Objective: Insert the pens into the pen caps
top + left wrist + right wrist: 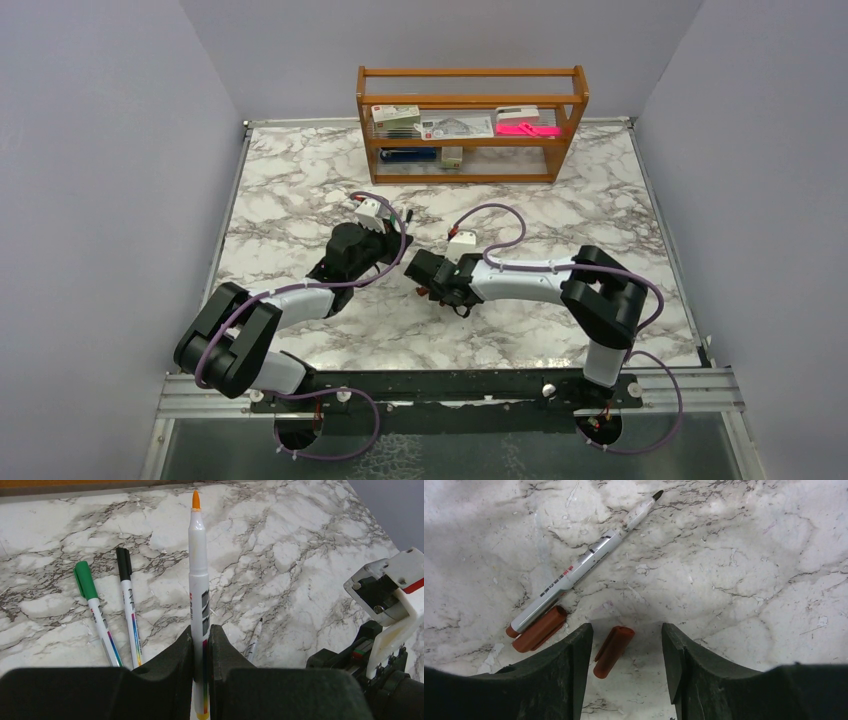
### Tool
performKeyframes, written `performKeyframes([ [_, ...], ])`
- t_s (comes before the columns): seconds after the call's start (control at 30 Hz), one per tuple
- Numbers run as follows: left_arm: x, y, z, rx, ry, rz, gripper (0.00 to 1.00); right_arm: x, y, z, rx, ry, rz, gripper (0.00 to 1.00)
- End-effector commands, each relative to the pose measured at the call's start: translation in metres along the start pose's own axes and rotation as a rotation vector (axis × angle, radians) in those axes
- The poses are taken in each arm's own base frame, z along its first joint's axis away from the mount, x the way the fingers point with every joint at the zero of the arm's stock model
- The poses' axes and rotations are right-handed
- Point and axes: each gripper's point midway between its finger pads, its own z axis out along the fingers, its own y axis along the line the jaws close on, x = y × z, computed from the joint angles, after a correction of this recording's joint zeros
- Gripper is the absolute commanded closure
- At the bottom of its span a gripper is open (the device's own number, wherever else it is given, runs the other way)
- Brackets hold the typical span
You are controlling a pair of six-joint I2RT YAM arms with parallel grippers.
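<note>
The left gripper (201,632) clamps an orange-tipped pen (198,580); the right gripper (626,627) gapes over a red-brown cap (613,651).
Top view: both grippers sit midway on the marble table (300,180), with a wooden shelf (470,120) at twelve o'clock. Left wrist: the held pen points to twelve; a green-capped pen (95,612) and a black-capped pen (127,605) lie at ten o'clock. Right wrist: the cap lies between the wide fingers; a second cap (540,629) and an uncapped pen (584,562) lie at ten o'clock.

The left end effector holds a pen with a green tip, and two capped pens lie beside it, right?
Not quite. In the left wrist view the pen held by the left end effector has an orange tip, not green. The green-capped pen and black-capped pen do lie beside it.
</note>
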Motion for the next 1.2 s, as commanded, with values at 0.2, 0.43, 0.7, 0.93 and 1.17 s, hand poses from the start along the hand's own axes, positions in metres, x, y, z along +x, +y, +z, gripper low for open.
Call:
performKeyframes([
  [0.2,-0.006,-0.003,0.0,0.02,-0.026,-0.003,1.0,0.008,0.008,-0.014,-0.042,0.028,0.01,0.59],
  [0.43,-0.005,-0.003,0.0,0.02,-0.024,-0.006,1.0,0.013,0.011,-0.013,-0.057,0.044,0.002,0.69],
  [0.7,-0.004,-0.002,0.001,0.021,-0.02,-0.009,1.0,0.021,0.015,-0.013,-0.109,0.076,-0.016,0.59],
  [0.93,-0.005,-0.003,0.0,0.025,-0.022,-0.009,1.0,0.03,0.008,-0.007,-0.093,0.088,-0.037,0.88],
  [1.17,-0.006,-0.003,0.001,0.027,-0.022,-0.011,1.0,0.023,0.002,-0.009,-0.097,0.054,-0.101,0.99],
])
